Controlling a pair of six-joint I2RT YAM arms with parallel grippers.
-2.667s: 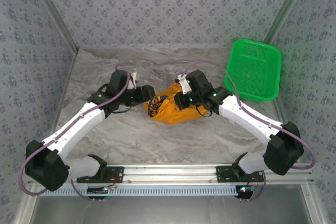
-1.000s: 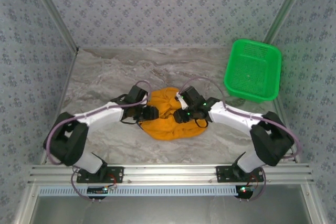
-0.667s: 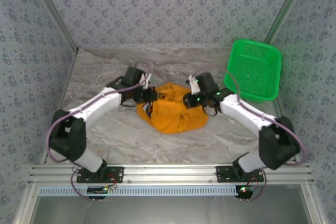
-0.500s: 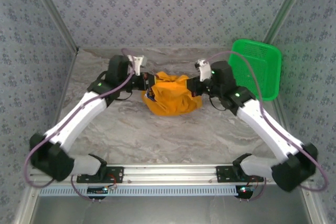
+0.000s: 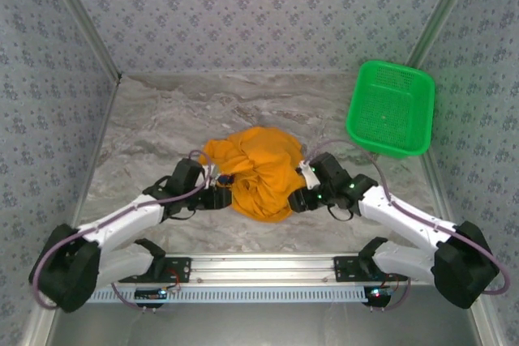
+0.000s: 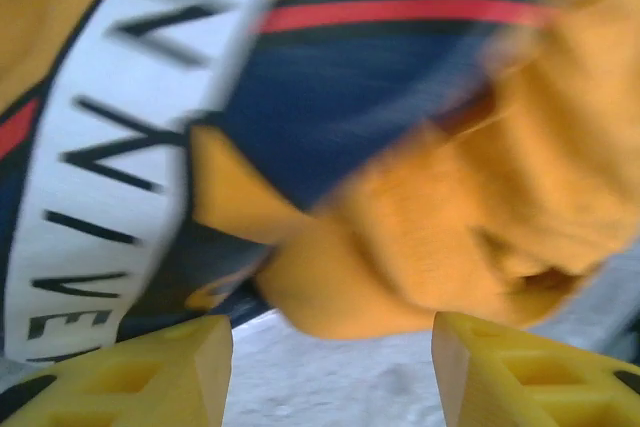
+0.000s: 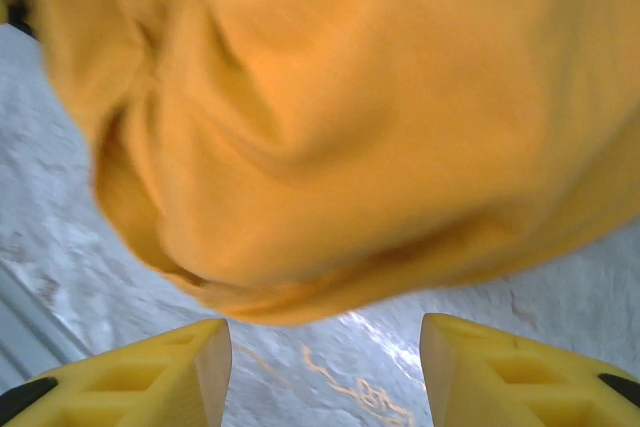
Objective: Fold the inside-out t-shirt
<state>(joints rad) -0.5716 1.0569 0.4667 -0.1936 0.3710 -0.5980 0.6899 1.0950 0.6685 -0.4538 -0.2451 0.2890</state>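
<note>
Two grippers: both low over the table (image 5: 154, 131), one at each side of the shirt's near edge.
t-shirt (image 5: 258, 169): crumpled orange-yellow mound, mid-table, somewhat toward the near side, resting on the marbled surface.
left gripper (image 5: 220, 198): at the mound's near-left edge, pointing right into it. Jaws parted, nothing held.
left wrist view: yellow fingertips (image 6: 165, 377) stand apart with bare table in the gap. Cloth (image 6: 430, 217) bulges just beyond the tips; contact cannot be told. A white band with dark lettering (image 6: 95, 177) and a navy patch with a red stripe show on the fabric. View blurred.
right gripper (image 5: 293, 200): at the mound's near-right edge, pointing left into it. Jaws parted, nothing held.
right wrist view: fingertips (image 7: 150, 372) apart, marbled table between them, a rounded fold of shirt (image 7: 380, 117) just ahead of the tips.
green basket (image 5: 357, 111): far right, well apart from the shirt.
</note>
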